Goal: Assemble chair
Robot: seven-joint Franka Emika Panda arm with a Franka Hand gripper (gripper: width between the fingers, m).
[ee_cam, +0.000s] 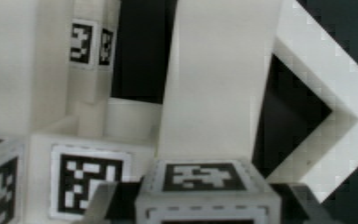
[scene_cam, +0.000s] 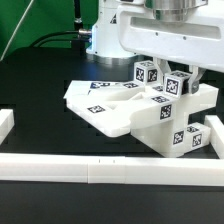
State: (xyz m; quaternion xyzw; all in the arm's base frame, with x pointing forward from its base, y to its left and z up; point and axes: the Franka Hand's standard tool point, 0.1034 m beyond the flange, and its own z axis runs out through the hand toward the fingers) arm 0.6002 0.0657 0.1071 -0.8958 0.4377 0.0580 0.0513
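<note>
Tool [scene_cam: 160, 62]: enters from the upper right of the exterior frame, pointing down. The fingertips are on either side of a small tagged white block [scene_cam: 148, 72], and the tool is pinching it. The arm's white body [scene_cam: 120, 30] fills the top right of the frame, upright above the parts.

Directly below the tool: the chair pieces [scene_cam: 160, 115], clustered at centre and centre-right of the exterior frame on the dark worktop [scene_cam: 35, 90]. A flat white panel [scene_cam: 100, 100] extends toward centre-left and carries several tags. To its right a chunky block stack [scene_cam: 182, 132] shows several black-and-white tags. The cut-out frame piece [scene_cam: 205, 98] sits at the right edge of the cluster, touching it.

Wrist view: crowded with white parts at close range. A tagged block [ee_cam: 202, 185] sits at bottom centre, a second tagged face [ee_cam: 87, 178] at lower left, a tall white upright [ee_cam: 211, 80] through the middle, and an angled white frame [ee_cam: 327, 80] at right against dark background. The tool's fingers show at the bottom edge, on either side of the bottom-centre block.

Surroundings: a long white border rail [scene_cam: 110, 167] runs across the lower part of the exterior frame, near the block stack. A short white rail end [scene_cam: 6, 122] is at the left edge.
</note>
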